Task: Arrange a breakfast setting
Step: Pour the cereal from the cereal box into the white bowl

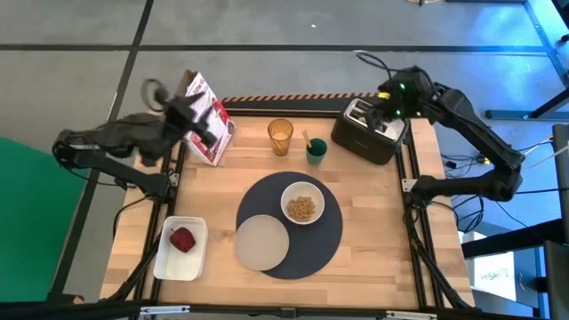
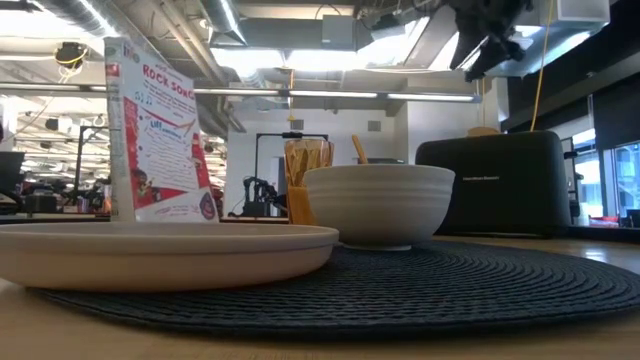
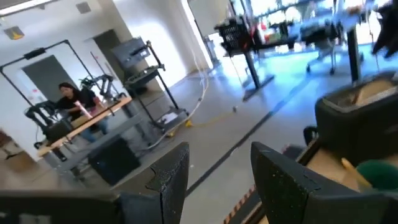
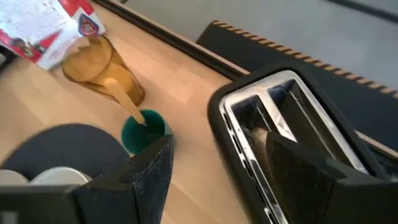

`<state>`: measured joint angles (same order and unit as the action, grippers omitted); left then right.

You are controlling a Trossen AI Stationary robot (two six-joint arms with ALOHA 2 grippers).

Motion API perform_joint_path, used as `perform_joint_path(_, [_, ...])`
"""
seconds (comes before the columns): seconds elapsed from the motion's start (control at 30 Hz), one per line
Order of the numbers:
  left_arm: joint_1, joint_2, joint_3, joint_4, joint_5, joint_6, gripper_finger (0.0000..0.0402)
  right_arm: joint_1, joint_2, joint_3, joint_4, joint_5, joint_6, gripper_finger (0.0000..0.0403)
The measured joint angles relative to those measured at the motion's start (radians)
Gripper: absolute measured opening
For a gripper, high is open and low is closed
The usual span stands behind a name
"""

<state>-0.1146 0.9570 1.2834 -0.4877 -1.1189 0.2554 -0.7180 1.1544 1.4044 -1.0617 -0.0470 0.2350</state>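
The round dark grey mat (image 1: 293,233) lies mid-table and serves as landmark. On it, a small white bowl (image 1: 302,203) of cereal sits at the far right part, and a flat white plate (image 1: 261,242) overlaps its near left edge. Beyond the mat stand an amber tumbler (image 1: 280,137) and a green cup (image 1: 316,151) holding the orange-handled spoon (image 1: 307,140). The left gripper (image 1: 200,120), far left of the mat, is empty in the air, fingers apart. The right gripper (image 4: 214,171) hovers with fingers apart above the black toaster (image 1: 369,131), far right of the mat.
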Motion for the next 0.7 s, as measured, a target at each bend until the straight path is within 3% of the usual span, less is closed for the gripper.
perform_joint_path(0.13, [0.031,0.054,0.035,-0.002,0.005,0.008,0.0166,-0.045,0.031,0.0,0.062,-0.087,0.007,0.0246])
perform_joint_path(0.27, [0.083,0.078,0.106,-0.017,-0.21,0.07,0.0166,-0.042,0.04,0.0,0.119,-0.103,0.028,0.0246])
perform_joint_path(0.37, [0.177,0.069,0.17,-0.033,-0.214,0.021,0.0166,-0.042,0.041,0.0,0.134,-0.103,0.031,0.0246])
perform_joint_path(0.43, [0.272,0.061,0.199,-0.109,-0.154,-0.025,0.0166,-0.042,0.041,0.0,0.141,-0.102,0.05,0.0246])
perform_joint_path(0.6, [0.613,0.073,0.212,-0.304,0.196,-0.213,0.0166,-0.042,0.041,0.0,0.152,-0.095,0.056,0.0246])
perform_joint_path(0.7, [0.816,0.124,0.21,-0.487,0.348,-0.382,0.0166,-0.042,0.041,0.0,0.161,-0.096,0.056,0.0246])
